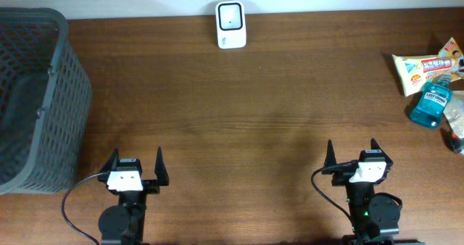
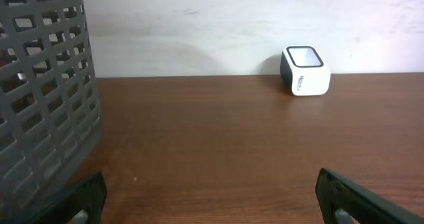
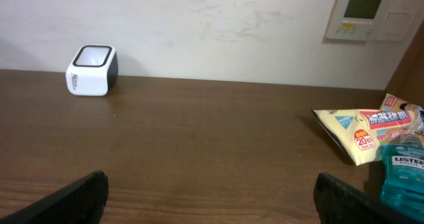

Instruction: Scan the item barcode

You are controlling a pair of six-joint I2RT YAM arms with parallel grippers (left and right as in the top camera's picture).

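Note:
A white barcode scanner (image 1: 231, 25) with a dark window stands at the table's far edge, centre; it also shows in the left wrist view (image 2: 305, 71) and the right wrist view (image 3: 92, 70). The items lie at the far right: a snack packet (image 1: 424, 67) (image 3: 364, 128) and a blue mouthwash bottle (image 1: 431, 104) (image 3: 404, 168). My left gripper (image 1: 136, 165) (image 2: 212, 201) is open over bare wood near the front left. My right gripper (image 1: 351, 152) (image 3: 212, 197) is open near the front right, well short of the items. Neither holds anything.
A tall grey mesh basket (image 1: 32, 100) (image 2: 40, 98) stands at the left edge, close to my left gripper. More packaged items (image 1: 457, 129) sit at the right edge, partly cut off. A wall panel (image 3: 364, 13) hangs behind the table.

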